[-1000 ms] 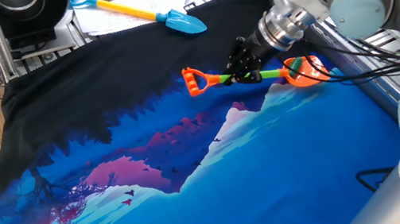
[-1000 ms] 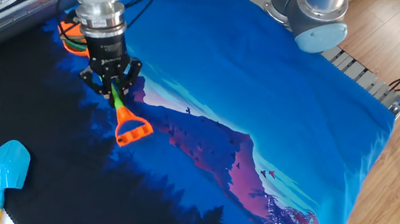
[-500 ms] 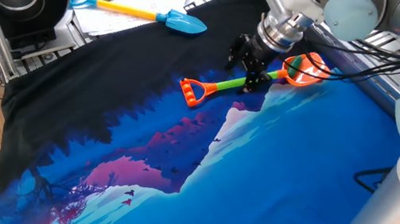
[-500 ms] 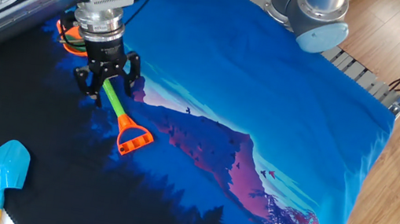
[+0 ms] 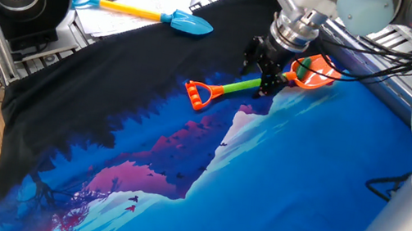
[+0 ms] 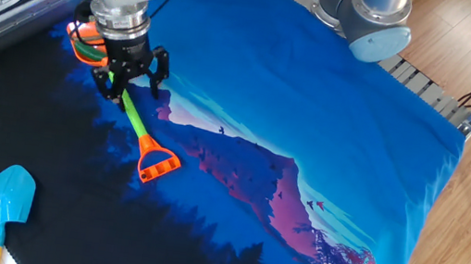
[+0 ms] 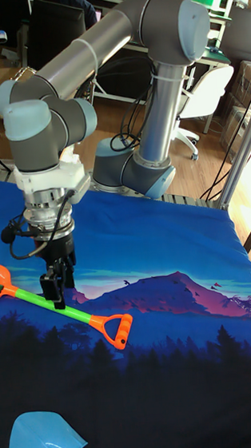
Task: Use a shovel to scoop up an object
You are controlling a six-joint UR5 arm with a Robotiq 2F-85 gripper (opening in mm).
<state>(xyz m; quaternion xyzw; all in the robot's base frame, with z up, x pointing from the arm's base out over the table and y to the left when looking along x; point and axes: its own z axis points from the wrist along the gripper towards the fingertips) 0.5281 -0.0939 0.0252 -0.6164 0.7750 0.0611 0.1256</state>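
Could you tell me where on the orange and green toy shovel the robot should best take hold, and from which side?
Grip the orange and green toy shovel on its lime-green shaft, coming from above. It lies flat on the cloth; the thin, straight shaft fits between the fingers. The open hand hangs over the shaft.

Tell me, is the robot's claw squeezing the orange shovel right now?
No, the gripper hangs open over the lime-green shaft of the shovel, which lies flat on the cloth.
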